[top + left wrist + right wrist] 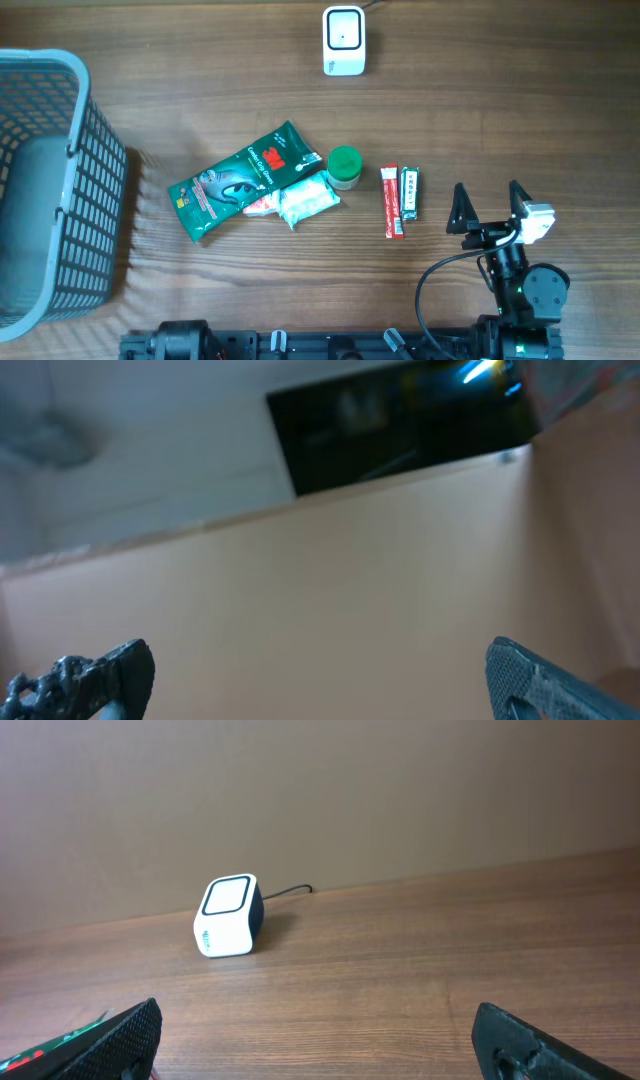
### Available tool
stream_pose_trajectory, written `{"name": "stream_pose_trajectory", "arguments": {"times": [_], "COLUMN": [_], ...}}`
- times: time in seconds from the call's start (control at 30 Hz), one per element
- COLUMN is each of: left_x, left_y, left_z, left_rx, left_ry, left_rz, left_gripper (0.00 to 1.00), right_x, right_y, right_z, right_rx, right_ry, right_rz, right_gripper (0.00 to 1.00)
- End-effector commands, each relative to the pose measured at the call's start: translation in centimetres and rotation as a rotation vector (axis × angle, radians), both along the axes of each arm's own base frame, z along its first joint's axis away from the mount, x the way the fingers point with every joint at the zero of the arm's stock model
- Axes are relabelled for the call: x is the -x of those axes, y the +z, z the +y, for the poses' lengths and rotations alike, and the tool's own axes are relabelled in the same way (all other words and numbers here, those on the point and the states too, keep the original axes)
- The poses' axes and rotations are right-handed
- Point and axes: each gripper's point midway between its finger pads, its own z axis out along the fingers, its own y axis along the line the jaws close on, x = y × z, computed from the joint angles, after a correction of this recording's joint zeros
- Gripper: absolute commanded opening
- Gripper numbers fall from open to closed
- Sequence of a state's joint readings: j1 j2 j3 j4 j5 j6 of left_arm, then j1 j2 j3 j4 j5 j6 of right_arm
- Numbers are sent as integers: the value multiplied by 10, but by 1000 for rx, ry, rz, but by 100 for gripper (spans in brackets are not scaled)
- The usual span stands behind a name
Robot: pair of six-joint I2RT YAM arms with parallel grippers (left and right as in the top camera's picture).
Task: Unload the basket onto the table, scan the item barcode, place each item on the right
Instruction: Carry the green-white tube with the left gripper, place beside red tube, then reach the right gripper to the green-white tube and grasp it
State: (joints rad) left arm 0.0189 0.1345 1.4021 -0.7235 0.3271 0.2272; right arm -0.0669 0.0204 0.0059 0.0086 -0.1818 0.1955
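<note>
Shows right end effector (488, 197) released, jaws wide, grasping nothing, over wooden desk (520, 110). Finds red sachet (392, 202) and green sachet (410, 193) side by side just to its left, white barcode scanner (343, 40) well ahead, slightly leftward. Shows left end effector (320, 685) likewise released, empty.

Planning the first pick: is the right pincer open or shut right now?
Open: on the right pincer the two fingers stand wide apart in the overhead and wrist views, with nothing between them.
</note>
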Motion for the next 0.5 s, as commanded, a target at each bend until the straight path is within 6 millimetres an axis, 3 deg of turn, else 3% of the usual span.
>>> {"name": "stream_pose_trajectory", "arguments": {"times": [0.0,0.13,0.37,0.47], "left_x": [47,59,55,53], "left_y": [-22,-25,-22,-6], "left_z": [-28,-25,-23,-1], "left_rx": [-104,-106,-89,-7], "left_ry": [-198,-220,-154,0], "left_rz": [-61,-88,-94,-147], "left_gripper": [100,100,100,100], "right_x": [0,0,0,0], "right_y": [2,2,2,2], "right_z": [0,0,0,0], "right_rx": [12,12,12,12], "right_ry": [-3,-3,-3,-3], "right_rz": [-10,-10,-10,-10], "right_gripper": [100,100,100,100]}}
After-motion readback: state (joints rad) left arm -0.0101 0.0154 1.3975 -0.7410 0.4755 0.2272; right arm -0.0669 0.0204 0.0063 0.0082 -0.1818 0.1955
